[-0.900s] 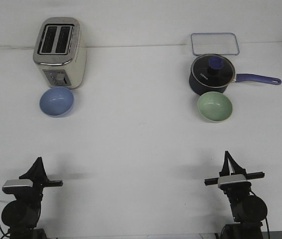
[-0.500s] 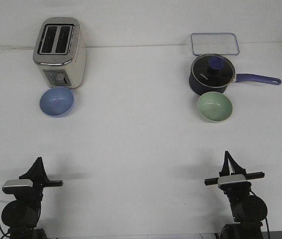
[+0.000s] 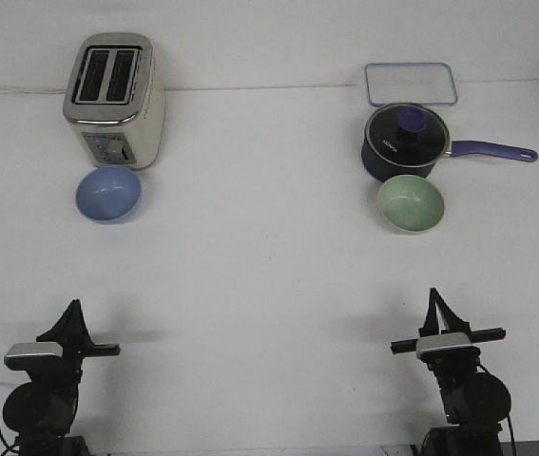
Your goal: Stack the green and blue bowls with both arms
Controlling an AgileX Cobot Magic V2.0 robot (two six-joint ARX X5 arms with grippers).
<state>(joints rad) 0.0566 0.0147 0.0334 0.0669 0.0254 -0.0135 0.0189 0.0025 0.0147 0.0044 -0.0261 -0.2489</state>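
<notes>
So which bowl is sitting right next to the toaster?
The blue bowl, just in front of the toaster. The green bowl sits by the dark saucepan instead.

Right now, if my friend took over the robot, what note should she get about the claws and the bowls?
Left claw: parked near the table's front edge, holding nothing; shut.
Right claw: same, parked on its own side, holding nothing.
Blue bowl: upright on the far left, just in front of the toaster.
Green bowl: upright on the far right, just in front of the saucepan.
Done: nothing yet.
Left: pick up a bowl and stack the two.
</notes>
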